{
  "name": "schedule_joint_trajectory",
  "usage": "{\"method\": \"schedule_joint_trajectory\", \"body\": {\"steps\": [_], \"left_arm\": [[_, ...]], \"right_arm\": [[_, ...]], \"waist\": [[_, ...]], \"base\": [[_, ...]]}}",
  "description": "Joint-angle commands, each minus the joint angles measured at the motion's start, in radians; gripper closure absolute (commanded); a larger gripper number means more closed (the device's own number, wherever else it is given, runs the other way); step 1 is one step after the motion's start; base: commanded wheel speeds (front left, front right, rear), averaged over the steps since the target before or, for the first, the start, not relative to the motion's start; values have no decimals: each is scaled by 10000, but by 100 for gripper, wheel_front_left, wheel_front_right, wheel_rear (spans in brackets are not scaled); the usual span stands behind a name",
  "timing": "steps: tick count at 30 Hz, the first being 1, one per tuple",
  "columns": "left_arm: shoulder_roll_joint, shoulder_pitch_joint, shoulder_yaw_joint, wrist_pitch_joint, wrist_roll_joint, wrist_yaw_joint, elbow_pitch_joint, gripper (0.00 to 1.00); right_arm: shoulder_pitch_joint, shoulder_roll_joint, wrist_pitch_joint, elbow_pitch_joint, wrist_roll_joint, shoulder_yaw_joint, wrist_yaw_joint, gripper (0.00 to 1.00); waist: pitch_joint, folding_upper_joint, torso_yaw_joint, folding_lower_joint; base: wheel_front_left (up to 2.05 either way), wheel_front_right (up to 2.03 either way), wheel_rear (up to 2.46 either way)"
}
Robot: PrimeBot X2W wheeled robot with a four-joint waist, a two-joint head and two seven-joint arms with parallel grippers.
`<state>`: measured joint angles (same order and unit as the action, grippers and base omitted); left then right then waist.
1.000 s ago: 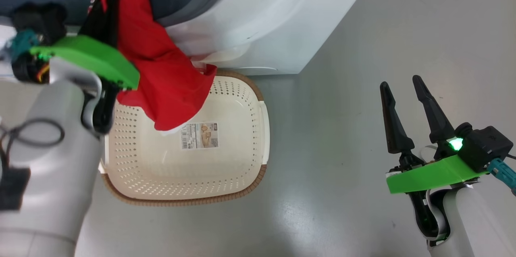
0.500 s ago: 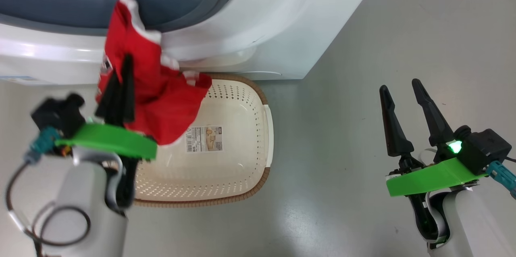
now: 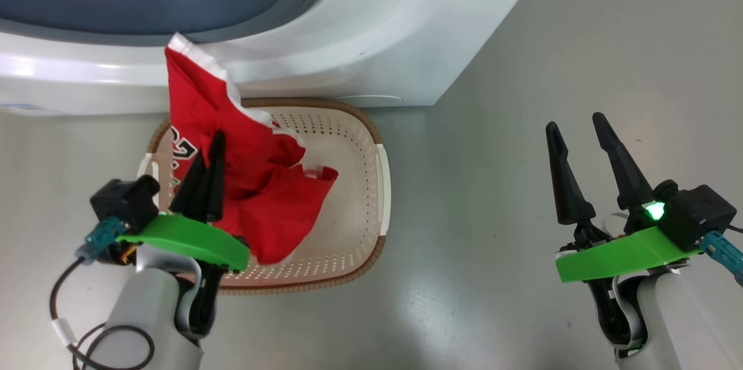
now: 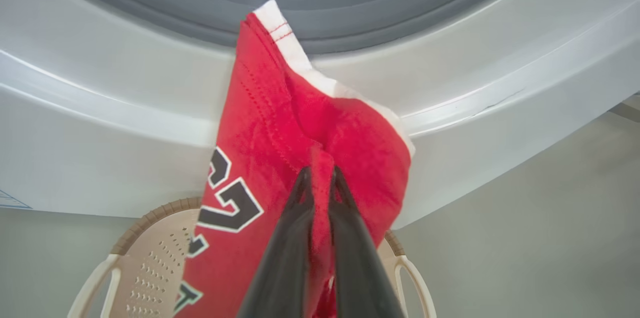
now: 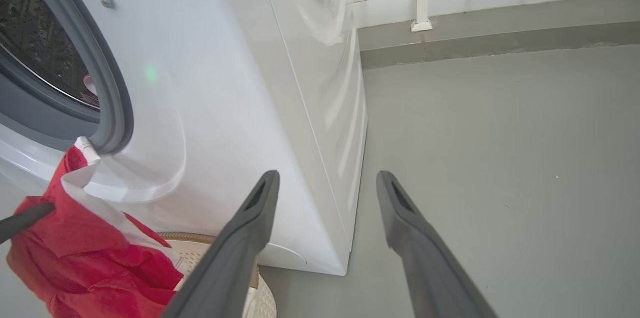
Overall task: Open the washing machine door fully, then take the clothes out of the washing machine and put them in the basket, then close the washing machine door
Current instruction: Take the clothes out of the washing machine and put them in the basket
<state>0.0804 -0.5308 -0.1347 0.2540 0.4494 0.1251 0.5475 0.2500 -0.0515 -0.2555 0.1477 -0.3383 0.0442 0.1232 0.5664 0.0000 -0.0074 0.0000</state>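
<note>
One red jersey (image 3: 255, 201): hangs lengthwise, white-trimmed end up, over basket (image 3: 348, 143).
Left gripper (image 3: 209, 146): points forward and slightly down, pinching jersey.
Right gripper (image 3: 574, 121): nearly level, spread.

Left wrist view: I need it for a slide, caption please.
Left gripper pinches a red garment above the basket, before the washing machine.

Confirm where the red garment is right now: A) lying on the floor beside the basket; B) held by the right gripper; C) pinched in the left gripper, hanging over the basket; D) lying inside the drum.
C: the left gripper is shut on the red garment, which hangs over the basket, while the right gripper stands open and empty.
</note>
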Motion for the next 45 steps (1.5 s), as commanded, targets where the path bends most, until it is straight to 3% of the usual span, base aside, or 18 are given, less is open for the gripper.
{"method": "schedule_joint_trajectory", "body": {"steps": [1,18,20,21,22,25,26,28,30,45], "left_arm": [[290,158,198,77,80,54,-76,100],[580,-814,-572,78,584,55,2124,100],[593,-874,-604,78,626,55,2238,84],[603,-892,-617,78,636,55,2272,69],[603,-892,-617,78,636,55,2272,69],[634,-898,-662,78,617,55,2330,47],[635,-891,-671,78,617,55,2346,36],[631,-866,-680,78,627,55,2378,5],[633,-841,-683,78,641,55,2395,0],[671,40,97,78,166,55,1415,0]], "right_arm": [[-4,13,-63,-266,197,212,75,0],[332,13,-63,-409,82,187,75,0],[339,13,-63,-412,82,181,75,0],[340,13,-63,-414,82,180,75,0],[340,13,-63,-414,82,180,75,0],[325,13,-63,-405,81,172,75,0],[318,13,-63,-399,82,173,75,0],[309,13,-63,-377,83,173,75,0],[296,13,-63,-349,85,175,75,0],[-122,13,-63,-74,109,280,75,0]], "waist": [[98,0,-66,0],[960,0,-409,0],[984,0,-428,0],[991,0,-433,0],[991,0,-433,0],[974,0,-439,0],[963,0,-439,0],[915,0,-427,0],[849,0,-410,0],[-559,0,-375,0]], "base": [[0,0,0],[0,0,0],[0,0,0],[0,0,0],[0,0,0],[0,0,0],[0,0,0],[0,0,0],[0,0,0],[0,0,0]]}}
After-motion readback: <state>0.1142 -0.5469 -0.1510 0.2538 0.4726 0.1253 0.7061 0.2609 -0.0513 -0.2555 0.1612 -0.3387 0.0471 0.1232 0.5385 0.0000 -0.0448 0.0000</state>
